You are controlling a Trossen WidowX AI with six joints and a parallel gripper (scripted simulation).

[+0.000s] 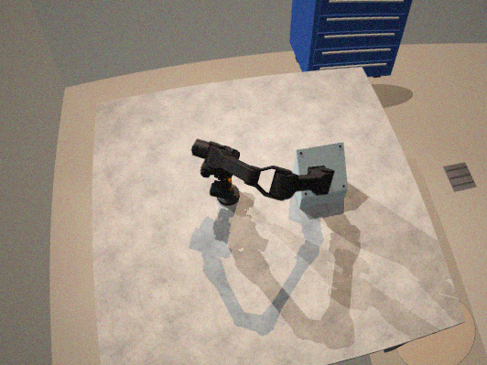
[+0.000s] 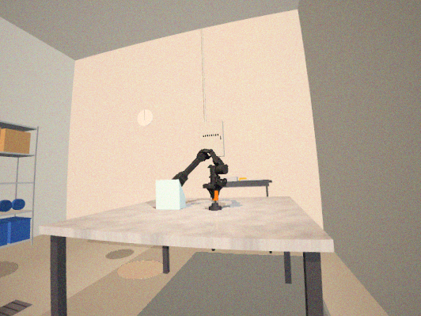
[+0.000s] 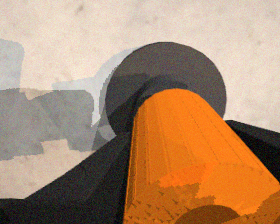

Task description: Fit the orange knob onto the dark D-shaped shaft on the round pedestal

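One black arm [image 1: 284, 186] [image 2: 189, 169], arching from a pale box [image 1: 320, 158] [image 2: 169, 195], centre of the frame. Gripper [image 1: 224, 187] [image 2: 214, 196] [image 3: 176, 136], pointing downward, is clasping the orange knob [image 1: 230, 181] [image 2: 216, 196] [image 3: 175, 130] above the pedestal [image 1: 229, 198] [image 2: 214, 207] [image 3: 165, 60].

My fingers [image 2: 214, 192]: matt black, plastic-looking, flat facets. Between them, the orange tapering knob [image 2: 216, 196] [image 3: 175, 135]: plastic look, fine lengthwise ribbing, no strong gloss. Round dark grey pedestal [image 1: 229, 198] [image 2: 214, 207] [image 3: 200, 65]: matt, smooth. Pale mottled tabletop [image 1: 151, 250] [image 2: 178, 226] [image 3: 245, 30]: stone-like, dull. Pale blue-green block [image 1: 325, 158] [image 2: 169, 194] under my arm: smooth painted look, matt. Blue drawer cabinet [image 1: 304, 21]: painted-metal look, smooth, pale metallic-looking handles.
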